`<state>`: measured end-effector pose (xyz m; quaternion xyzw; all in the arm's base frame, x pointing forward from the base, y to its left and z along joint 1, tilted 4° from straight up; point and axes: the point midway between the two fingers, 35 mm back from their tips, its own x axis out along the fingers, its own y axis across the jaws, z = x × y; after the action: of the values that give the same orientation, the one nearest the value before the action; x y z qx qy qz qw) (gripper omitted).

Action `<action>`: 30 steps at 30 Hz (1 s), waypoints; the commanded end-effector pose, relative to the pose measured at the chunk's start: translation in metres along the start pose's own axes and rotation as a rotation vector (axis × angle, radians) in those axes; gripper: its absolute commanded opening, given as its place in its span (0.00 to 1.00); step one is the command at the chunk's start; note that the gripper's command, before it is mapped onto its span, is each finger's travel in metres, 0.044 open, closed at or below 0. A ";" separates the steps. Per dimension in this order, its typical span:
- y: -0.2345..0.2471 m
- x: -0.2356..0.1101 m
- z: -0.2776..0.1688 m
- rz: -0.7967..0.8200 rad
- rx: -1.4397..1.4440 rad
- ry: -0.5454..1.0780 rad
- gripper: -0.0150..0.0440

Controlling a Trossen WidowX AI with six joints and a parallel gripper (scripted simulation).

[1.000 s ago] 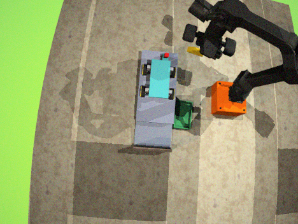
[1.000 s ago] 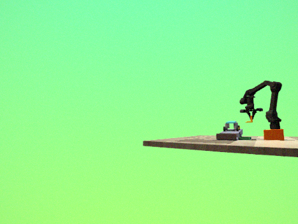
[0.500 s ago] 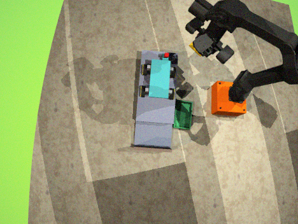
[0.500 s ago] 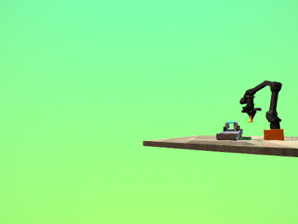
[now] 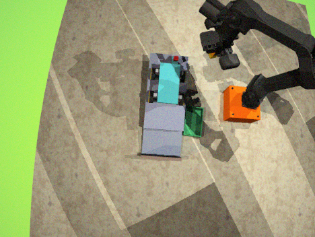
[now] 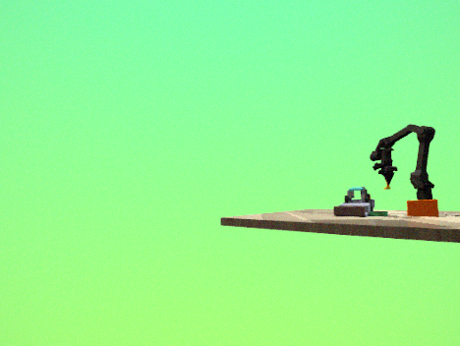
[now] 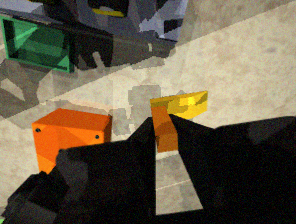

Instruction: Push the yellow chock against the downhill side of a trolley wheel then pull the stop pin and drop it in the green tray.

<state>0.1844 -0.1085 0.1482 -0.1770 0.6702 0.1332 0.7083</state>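
A dark robot arm rises from an orange base block point(image 5: 235, 112) on a mottled tan counter point(image 5: 101, 185). Its claw point(image 7: 162, 131) hangs in the air, well above the counter and off to the side of the ramp, as the distant side view shows. The claw is clamped on the orange handle point(image 7: 164, 131) of the yellow chock point(image 7: 186, 104); in the wrist view the handle sits squeezed between the two dark fingers and the yellow wedge juts out past their tips. The chock touches neither the counter nor the trolley.

Seen from above, a grey-blue ramp point(image 5: 163, 134) lies near the middle of the counter. The trolley point(image 5: 168, 83), with a turquoise top, stands on the ramp's upper part. The red head of the stop pin point(image 5: 176, 58) shows at the trolley's far end, in place. A green tray point(image 5: 193, 122) sits on the counter just beside the ramp, between it and the base block.
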 end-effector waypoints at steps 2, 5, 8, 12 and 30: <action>0.000 0.000 0.000 0.003 0.147 0.001 0.25; 0.000 0.000 0.000 0.003 0.249 0.002 0.25; 0.000 0.000 0.000 0.003 0.326 0.002 0.25; 0.000 0.000 0.000 0.003 0.332 0.002 0.25; 0.041 0.006 0.030 0.008 0.332 0.000 0.25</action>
<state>0.1939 -0.0654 0.1400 -0.0534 0.6876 0.0275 0.7236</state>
